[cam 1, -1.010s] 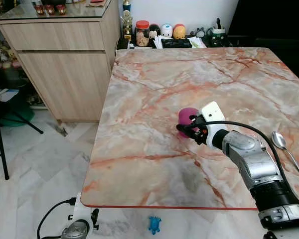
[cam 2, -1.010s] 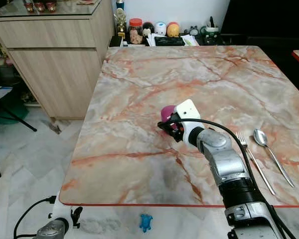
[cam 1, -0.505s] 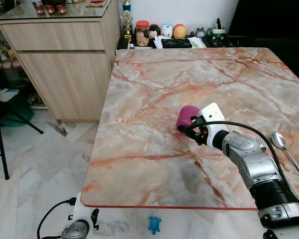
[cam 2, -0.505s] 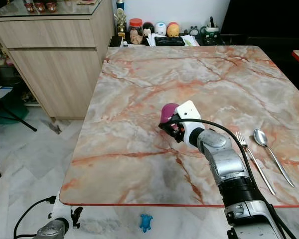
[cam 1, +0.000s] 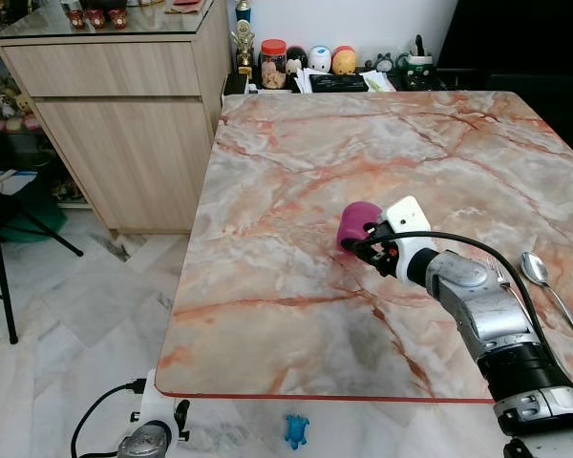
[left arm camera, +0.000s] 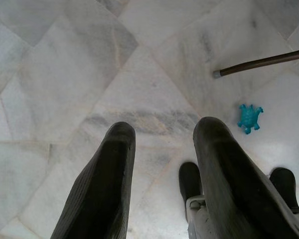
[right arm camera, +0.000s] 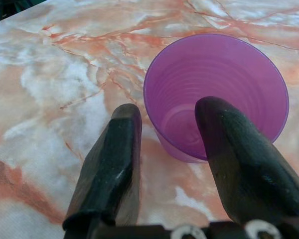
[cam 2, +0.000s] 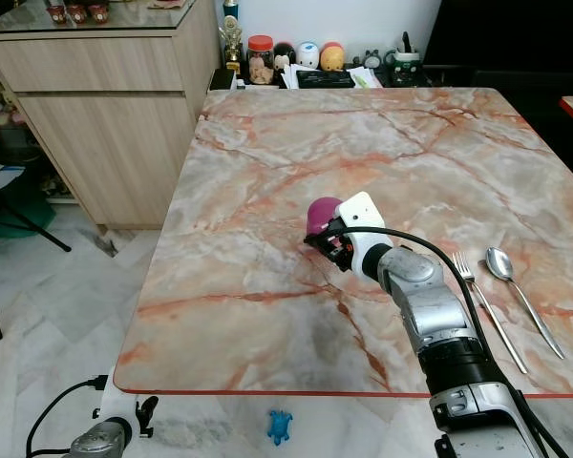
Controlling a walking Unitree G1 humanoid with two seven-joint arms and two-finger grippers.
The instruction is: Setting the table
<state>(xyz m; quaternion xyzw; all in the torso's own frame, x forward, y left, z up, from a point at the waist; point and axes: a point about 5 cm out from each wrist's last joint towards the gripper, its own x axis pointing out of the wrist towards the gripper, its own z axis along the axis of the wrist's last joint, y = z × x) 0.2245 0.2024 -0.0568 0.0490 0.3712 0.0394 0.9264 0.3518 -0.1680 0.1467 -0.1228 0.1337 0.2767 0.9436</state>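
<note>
A purple plastic cup (cam 1: 355, 225) stands leaning a little on the marble table (cam 1: 296, 153), its mouth turned upward. In the right wrist view the cup (right arm camera: 214, 94) fills the middle. My right gripper (right arm camera: 169, 112) is open: one finger is inside the cup's mouth, the other beside its outer wall. A fork (cam 2: 477, 291) and a spoon (cam 2: 516, 286) lie side by side near the table's right front. My left gripper (left arm camera: 162, 132) hangs open over the floor, low at the left.
A wooden cabinet (cam 1: 124, 114) stands left of the table. Jars, figurines and a mug (cam 1: 315, 62) crowd the shelf past the far edge. A small blue toy (cam 1: 297, 429) lies on the tiled floor under the front edge. A black chair leg (cam 1: 0, 286) is at far left.
The cup has shifted slightly left and tilted a little against the right gripper's fingers. The arm itself has barely moved. The left arm is still.
</note>
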